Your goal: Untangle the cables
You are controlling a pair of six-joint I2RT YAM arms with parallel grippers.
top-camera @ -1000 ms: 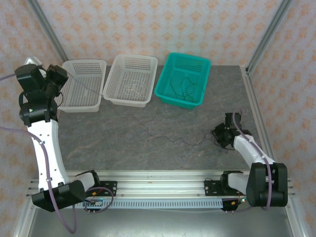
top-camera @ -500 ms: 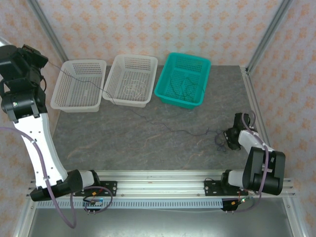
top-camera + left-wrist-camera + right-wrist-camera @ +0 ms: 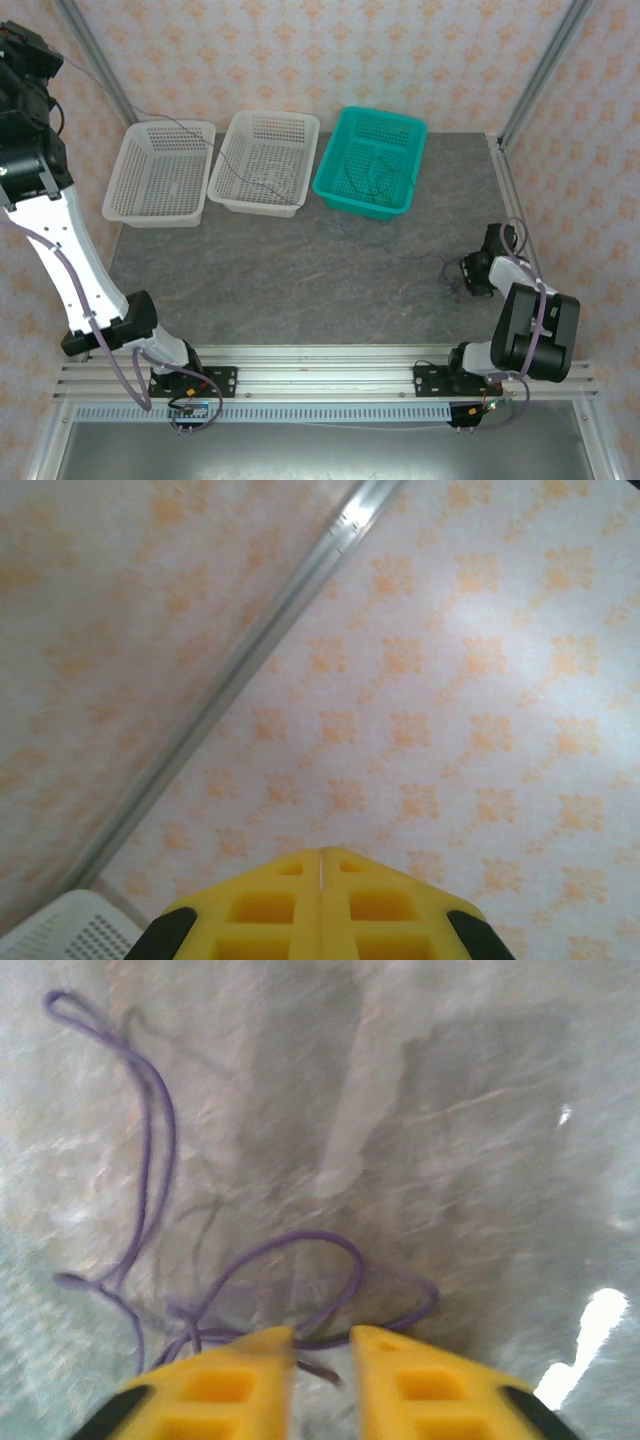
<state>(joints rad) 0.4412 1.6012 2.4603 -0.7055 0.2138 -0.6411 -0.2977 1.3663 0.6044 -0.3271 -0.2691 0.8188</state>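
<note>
Shifted toward 3 o'clock since a second ago: right gripper (image 3: 468, 277), low over the table (image 3: 250, 290), fingers parted by a narrow gap, clamping nothing; loops of the purple cable (image 3: 168, 1125) just ahead of the tips; stretches from there toward 10 o'clock, past the teal basket (image 3: 356, 201) with its green cables (image 3: 372, 178), over the middle white basket (image 3: 255, 205) and the left white basket (image 3: 155, 218); ends far up at 10 o'clock at the left gripper (image 3: 40, 48), lifted higher than before, pinched shut on that cable.

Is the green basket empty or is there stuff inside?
Not empty. Thin cables lie in a loose tangle on the floor of the green basket.
</note>
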